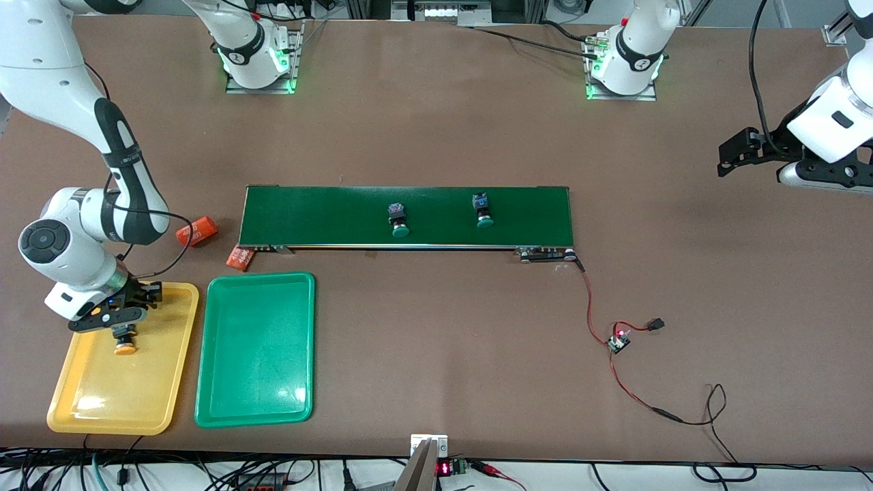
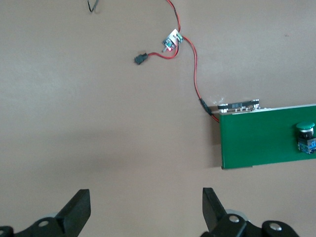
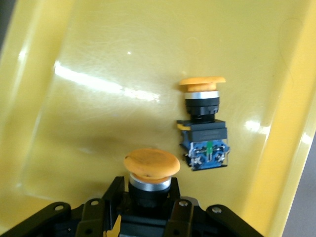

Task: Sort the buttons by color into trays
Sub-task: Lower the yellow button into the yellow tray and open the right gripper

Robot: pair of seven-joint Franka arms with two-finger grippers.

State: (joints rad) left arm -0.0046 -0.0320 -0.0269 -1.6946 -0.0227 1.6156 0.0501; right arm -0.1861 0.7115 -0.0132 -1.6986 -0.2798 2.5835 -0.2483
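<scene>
My right gripper (image 3: 149,190) is shut on a yellow-orange button (image 3: 150,165), cap pointing away from the fingers, just above the floor of the yellow tray (image 1: 116,399). A second yellow-orange button (image 3: 203,123) lies on its side in that tray beside it. In the front view the second button shows under the right gripper (image 1: 124,329). Two green buttons (image 1: 400,219) (image 1: 483,210) lie on the dark-green belt (image 1: 327,215). The green tray (image 1: 256,348) holds nothing. My left gripper (image 1: 728,158) (image 2: 146,212) hangs open and waits over bare table at the left arm's end.
Two orange blocks (image 1: 198,230) (image 1: 241,258) lie by the belt's end, between it and the yellow tray. A small circuit board (image 1: 619,339) with red and black wires trails from the belt's other end toward the front table edge.
</scene>
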